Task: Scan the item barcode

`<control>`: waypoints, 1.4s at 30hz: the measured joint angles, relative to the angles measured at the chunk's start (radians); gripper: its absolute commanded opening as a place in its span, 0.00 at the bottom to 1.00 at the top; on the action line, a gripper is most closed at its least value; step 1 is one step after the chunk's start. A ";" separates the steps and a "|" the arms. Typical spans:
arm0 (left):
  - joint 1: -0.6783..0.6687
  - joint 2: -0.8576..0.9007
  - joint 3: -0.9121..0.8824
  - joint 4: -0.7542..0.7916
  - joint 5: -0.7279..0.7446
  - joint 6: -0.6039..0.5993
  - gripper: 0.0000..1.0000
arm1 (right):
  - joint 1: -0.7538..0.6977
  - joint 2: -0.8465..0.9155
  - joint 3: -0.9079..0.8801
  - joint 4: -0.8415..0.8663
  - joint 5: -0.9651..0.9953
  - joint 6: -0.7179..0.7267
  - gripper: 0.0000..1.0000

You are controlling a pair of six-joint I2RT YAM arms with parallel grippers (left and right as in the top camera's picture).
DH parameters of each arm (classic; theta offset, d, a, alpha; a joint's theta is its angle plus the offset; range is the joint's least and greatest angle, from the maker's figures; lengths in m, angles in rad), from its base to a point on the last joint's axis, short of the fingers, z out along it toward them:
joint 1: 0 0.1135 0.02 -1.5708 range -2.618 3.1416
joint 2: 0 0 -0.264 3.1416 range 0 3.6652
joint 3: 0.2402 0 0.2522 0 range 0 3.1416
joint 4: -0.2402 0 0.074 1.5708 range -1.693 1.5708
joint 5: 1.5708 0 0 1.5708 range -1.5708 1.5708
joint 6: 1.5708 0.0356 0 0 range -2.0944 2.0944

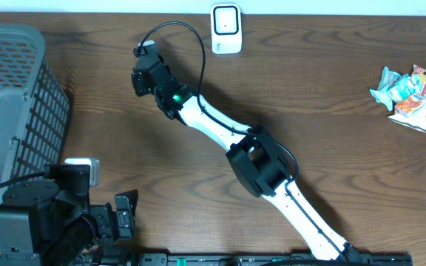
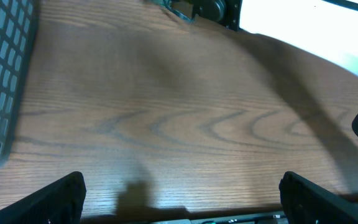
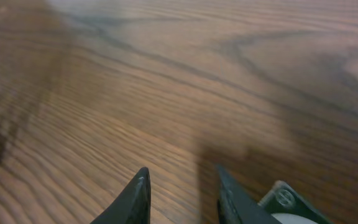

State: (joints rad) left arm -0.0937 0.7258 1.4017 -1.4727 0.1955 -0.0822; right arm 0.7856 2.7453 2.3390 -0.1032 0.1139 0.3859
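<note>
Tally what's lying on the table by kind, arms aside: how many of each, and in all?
Grey basket: 1
White scanner: 1
Snack packets: 2, teal packet and orange packet
Total: 4

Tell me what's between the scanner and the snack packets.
Nothing: bare tabletop between white scanner and snack packets, seen in the overhead view.

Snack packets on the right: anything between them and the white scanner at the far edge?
Nothing visible. Only bare brown wooden table separates the colourful foil snack packets from the white boxy scanner; the white right arm lies below and left of that line.
</note>
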 measured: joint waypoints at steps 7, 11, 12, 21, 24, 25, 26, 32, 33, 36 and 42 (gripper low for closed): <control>0.000 0.000 0.000 0.000 0.000 0.000 0.98 | -0.002 -0.001 0.006 -0.144 0.070 -0.001 0.24; 0.000 0.000 0.000 0.000 0.000 0.000 0.98 | -0.002 -0.018 0.018 -0.243 0.124 -0.002 0.24; 0.000 0.000 0.000 0.000 0.000 0.000 0.97 | -0.002 -0.026 0.018 -0.277 0.147 -0.001 0.25; 0.000 0.000 0.000 0.000 0.000 0.000 0.98 | -0.002 -0.098 0.016 -0.578 0.297 -0.001 0.26; 0.000 0.000 0.000 0.000 0.000 0.000 0.98 | -0.003 -0.114 0.013 -0.591 0.311 -0.001 0.26; 0.000 0.000 0.000 0.000 0.000 0.000 0.98 | -0.003 -0.116 0.011 -0.573 0.313 -0.001 0.29; 0.000 0.000 0.000 0.000 0.000 0.000 0.98 | -0.003 -0.117 0.010 -0.544 0.313 -0.001 0.32; 0.000 0.000 0.000 0.000 0.000 0.000 0.98 | -0.004 -0.117 0.005 -0.287 0.230 -0.073 0.72; 0.000 0.000 0.000 0.000 0.000 0.000 0.98 | -0.004 -0.117 0.005 -0.257 0.212 -0.084 0.75; 0.000 0.000 0.000 0.000 0.000 0.000 0.98 | -0.004 -0.117 0.005 -0.200 0.173 -0.117 0.80; 0.000 0.000 0.000 0.000 0.000 0.000 0.98 | -0.020 -0.108 0.005 -0.164 0.146 -0.137 0.81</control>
State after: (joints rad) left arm -0.0937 0.7258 1.4017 -1.4727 0.1955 -0.0822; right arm 0.7658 2.6369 2.3436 -0.2668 0.2600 0.2493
